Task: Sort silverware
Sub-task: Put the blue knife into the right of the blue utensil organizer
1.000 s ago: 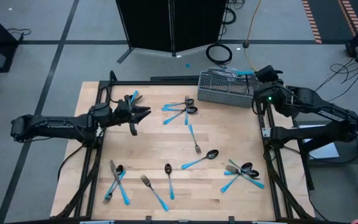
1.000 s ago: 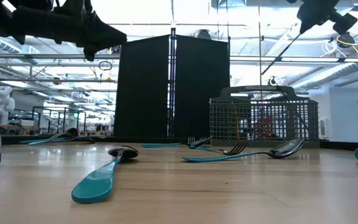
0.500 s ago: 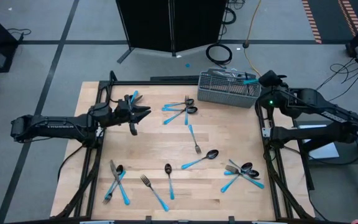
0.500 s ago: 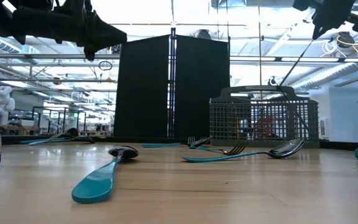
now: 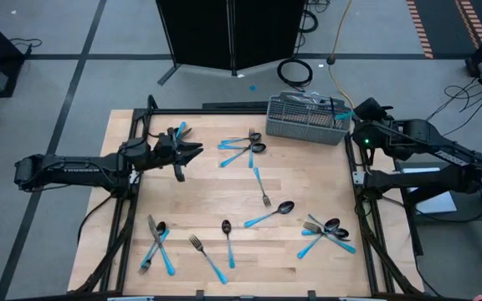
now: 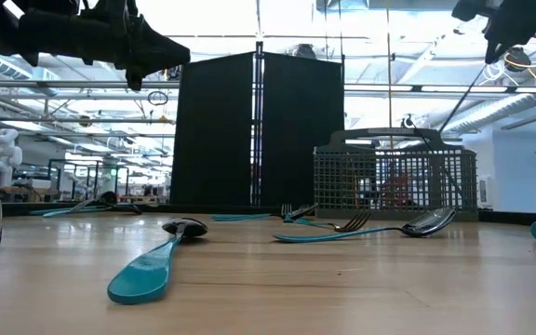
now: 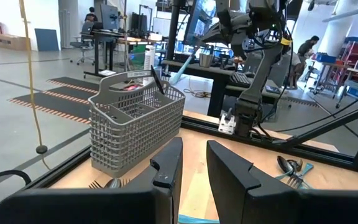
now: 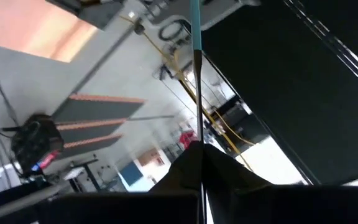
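1. The right pincer (image 5: 351, 110) hangs over the right end of the grey wire basket (image 5: 306, 122) at the far edge of the desk (image 5: 216, 188), clamped shut on a blue-handled knife (image 5: 335, 107) that slants down from it toward the basket.
2. From desk height, that knife shows as a thin dark line running from the right pincer (image 6: 497, 58) down toward the basket's rim (image 6: 394, 141).
3. The left pincer (image 5: 197, 150) hovers above the far-left part of the desk, its fingers (image 7: 166, 174) set narrowly apart with nothing between them.
4. The rest of the silverware lies scattered on the wood: a cluster of forks and spoons (image 5: 245, 147) just left of the basket, a lone fork (image 5: 261, 187) mid-desk, a spoon (image 5: 270, 214) nearer the front, a heap (image 5: 328, 232) at the front right, and more pieces (image 5: 156, 242) at the front left.
5. A spoon (image 6: 152, 261) lies closest to the low camera, handle forward.
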{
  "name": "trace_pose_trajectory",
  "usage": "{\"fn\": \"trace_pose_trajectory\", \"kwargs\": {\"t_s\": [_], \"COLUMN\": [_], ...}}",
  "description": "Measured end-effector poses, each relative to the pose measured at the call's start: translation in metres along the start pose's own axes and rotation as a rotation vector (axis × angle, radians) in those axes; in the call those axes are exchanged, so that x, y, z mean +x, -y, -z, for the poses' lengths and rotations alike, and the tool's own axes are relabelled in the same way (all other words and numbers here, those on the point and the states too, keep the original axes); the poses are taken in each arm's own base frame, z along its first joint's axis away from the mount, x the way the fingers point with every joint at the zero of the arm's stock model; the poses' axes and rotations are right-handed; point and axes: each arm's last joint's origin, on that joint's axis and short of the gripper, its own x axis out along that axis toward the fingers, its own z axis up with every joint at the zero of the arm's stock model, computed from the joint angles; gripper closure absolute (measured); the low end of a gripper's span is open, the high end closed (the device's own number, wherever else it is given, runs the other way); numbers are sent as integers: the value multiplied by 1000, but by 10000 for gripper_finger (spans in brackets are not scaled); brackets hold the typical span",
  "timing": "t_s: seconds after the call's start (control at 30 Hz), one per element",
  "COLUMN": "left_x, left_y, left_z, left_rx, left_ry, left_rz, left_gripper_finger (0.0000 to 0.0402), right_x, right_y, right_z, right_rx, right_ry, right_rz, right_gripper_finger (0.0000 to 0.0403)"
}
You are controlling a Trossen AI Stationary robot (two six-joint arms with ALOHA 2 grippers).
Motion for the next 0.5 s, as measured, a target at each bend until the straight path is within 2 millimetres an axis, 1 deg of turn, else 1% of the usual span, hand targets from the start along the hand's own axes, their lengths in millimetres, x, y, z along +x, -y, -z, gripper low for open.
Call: {"fn": "trace_pose_trajectory", "kwargs": {"t_s": [0.27, 0.5], "left_x": [0, 0], "left_y": [0, 0], "left_z": [0, 0], "left_rx": [1, -3], "left_ry": [-4, -2], "left_rz": [-2, -2], "left_gripper_finger": [334, 334], "right_x": [14, 29], "right_y": [-8, 3], "right_z": [-10, -28], "right_rx": [-103, -222], "right_ry": [-35, -61], "right_rz": [-99, -133], "right_gripper_finger": [403, 403]}}
